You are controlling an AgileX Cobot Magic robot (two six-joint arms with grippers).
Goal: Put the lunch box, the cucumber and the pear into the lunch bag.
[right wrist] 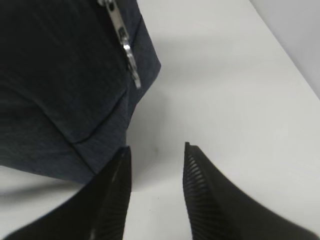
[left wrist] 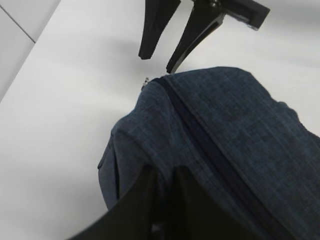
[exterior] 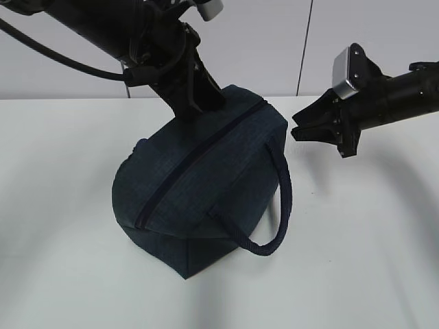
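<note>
Sitting near the middle of the white table [exterior: 62, 274], the boxy dark navy fabric lunch bag [exterior: 206, 185] has its long zipper [exterior: 199, 161] run shut along the top and a looped strap handle [exterior: 278, 205] hanging down its right side. The left gripper [exterior: 194, 103] presses down on the bag's far top edge — its black fingers [left wrist: 145, 200] stand nearly together with navy cloth bunched at their tips, though whether cloth is actually pinched I cannot tell. Its arm slants down from the upper left. The right gripper [exterior: 305, 130] hovers just beside the bag's upper right corner, apart from it, jaws partly open and empty; the silver zipper pull [right wrist: 127, 52] hangs just ahead of them. That arm reaches in level from the right.
</note>
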